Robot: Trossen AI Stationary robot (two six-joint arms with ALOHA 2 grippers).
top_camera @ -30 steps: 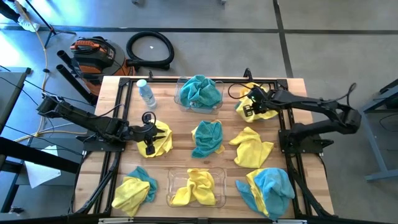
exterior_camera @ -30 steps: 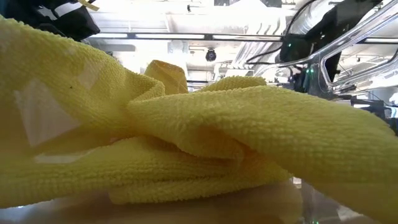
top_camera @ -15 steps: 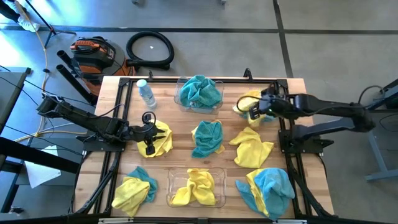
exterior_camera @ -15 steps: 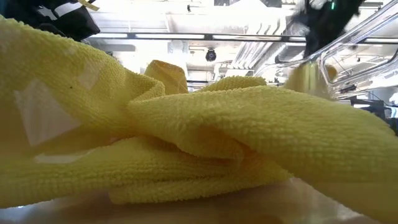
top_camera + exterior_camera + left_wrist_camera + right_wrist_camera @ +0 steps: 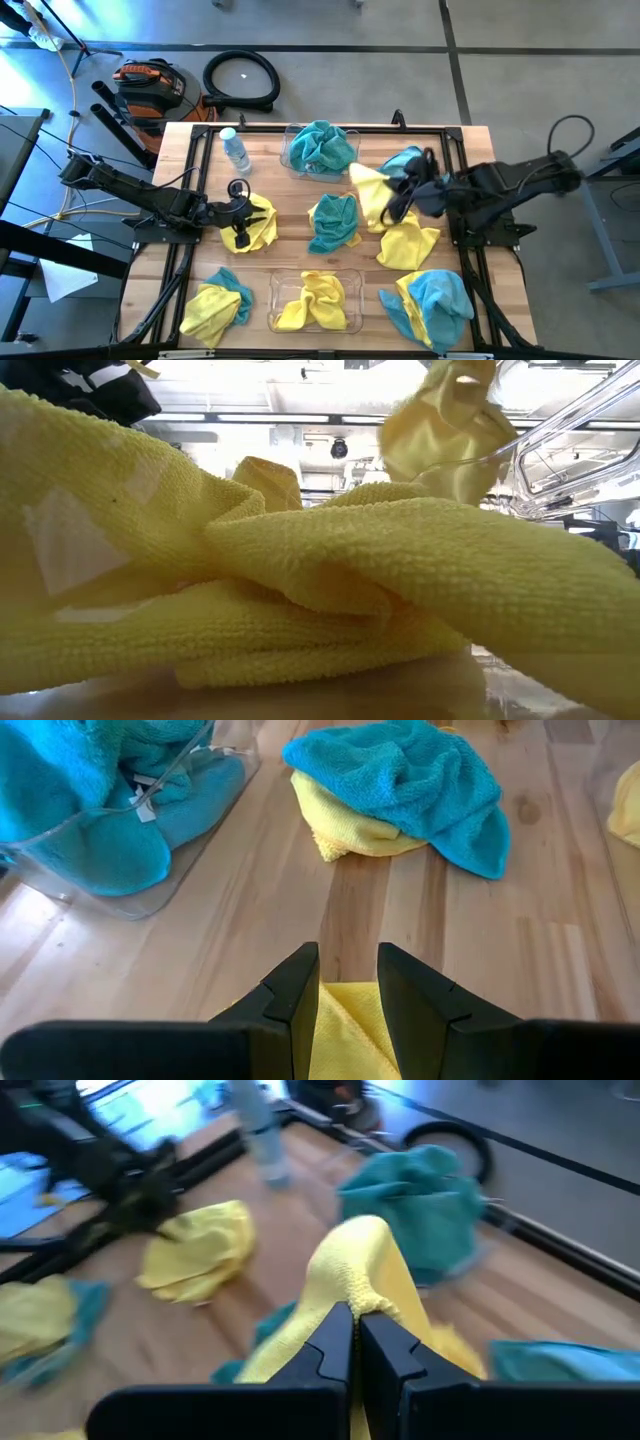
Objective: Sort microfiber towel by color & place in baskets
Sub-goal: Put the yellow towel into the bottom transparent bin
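My right gripper is shut on a yellow towel and carries it above the table's middle right. In the low view that towel hangs in the air. A teal towel lies bare at the far right. My left gripper is open and stands over a yellow towel at the table's left; I cannot tell whether it touches the cloth. The far basket holds teal towels. The near basket holds a yellow towel. My right gripper pinches a bunched fold of the yellow towel between its two fingers; the fold bulges out just past the fingertips. The towel is lifted clear of the table, and the rest of it hangs slack around and below the fingers.
A teal towel lies at the table's centre and a yellow one to its right. Mixed yellow-and-teal heaps lie at the near left and near right. A small water bottle stands at the far left.
My right gripper has swung from the table's far right corner toward the centre and the near side, carrying the yellow towel with it. The towel has come up clear of the table, and a teal towel that lay under it now shows.
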